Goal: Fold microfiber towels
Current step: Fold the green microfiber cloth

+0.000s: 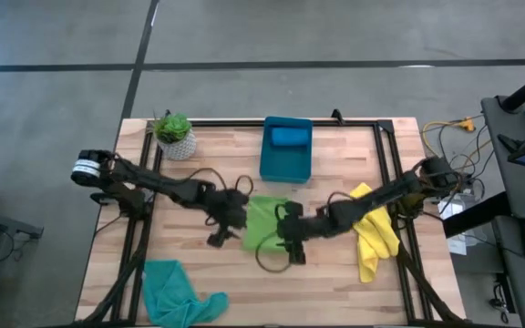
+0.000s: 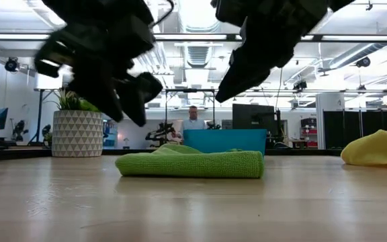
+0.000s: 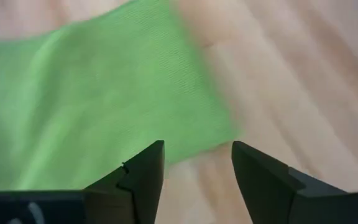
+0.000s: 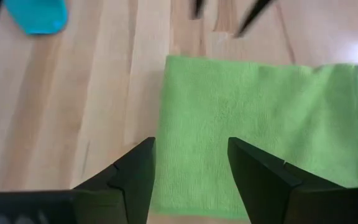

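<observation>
1. The left gripper [image 3: 196, 167] is seen with its jaws parted and empty; nothing is held between them, and bare desk [image 3: 291, 74] shows in the gap.
2. The right gripper [image 4: 191, 163] is likewise seen with jaws apart and empty, hanging above the lime green towel [image 4: 260, 137].
3. That towel [image 1: 261, 223] lies flat on the desk just ahead of and below both pairs of jaws, already doubled into a thick rectangle in the low view [image 2: 192, 163]; both grippers are raised clear of it.
4. The step in hand is judged to be an approach to grasp the towel for another fold. It would be done well if both grippers were lowered to the towel's edge and closed on it together, and if the layers were checked for square alignment before another cloth is sought.
5. Beyond the right jaws, a yellow towel [image 1: 372, 232] lies bunched beside that arm; a teal towel [image 1: 176, 290] lies crumpled well apart from the left jaws, at the near desk edge.
6. A blue bin [image 1: 285, 155] stands past the green towel; a blue towel [image 1: 290, 137] is seen inside it.
7. A potted plant [image 1: 173, 135] stands beyond the left arm.
</observation>
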Action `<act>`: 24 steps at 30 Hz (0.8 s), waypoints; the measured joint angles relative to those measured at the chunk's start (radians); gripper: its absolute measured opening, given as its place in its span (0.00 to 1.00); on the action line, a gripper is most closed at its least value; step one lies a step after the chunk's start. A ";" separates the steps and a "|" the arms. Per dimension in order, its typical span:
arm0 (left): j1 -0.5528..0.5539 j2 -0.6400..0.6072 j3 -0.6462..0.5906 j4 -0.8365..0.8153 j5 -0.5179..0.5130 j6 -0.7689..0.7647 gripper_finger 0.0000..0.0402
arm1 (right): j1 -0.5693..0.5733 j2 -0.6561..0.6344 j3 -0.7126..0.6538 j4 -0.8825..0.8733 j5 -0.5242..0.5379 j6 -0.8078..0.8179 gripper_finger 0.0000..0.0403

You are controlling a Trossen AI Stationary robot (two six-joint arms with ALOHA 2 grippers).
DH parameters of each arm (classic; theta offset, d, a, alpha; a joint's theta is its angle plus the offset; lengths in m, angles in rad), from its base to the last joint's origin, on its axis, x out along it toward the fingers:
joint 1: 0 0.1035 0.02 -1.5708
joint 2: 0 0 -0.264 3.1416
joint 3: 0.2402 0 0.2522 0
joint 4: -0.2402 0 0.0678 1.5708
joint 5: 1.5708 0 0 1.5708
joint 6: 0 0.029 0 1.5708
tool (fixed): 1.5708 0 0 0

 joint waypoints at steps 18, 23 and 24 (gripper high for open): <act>-0.144 0.218 -0.039 0.277 -0.106 -0.136 0.43 | 0.056 0.225 0.000 0.075 -0.019 0.131 0.48; -0.149 0.277 -0.038 0.276 -0.168 -0.258 0.43 | 0.065 0.244 0.004 0.054 -0.016 0.143 0.44; -0.151 0.285 -0.038 0.264 -0.204 -0.276 0.43 | 0.066 0.248 0.006 0.044 -0.010 0.150 0.43</act>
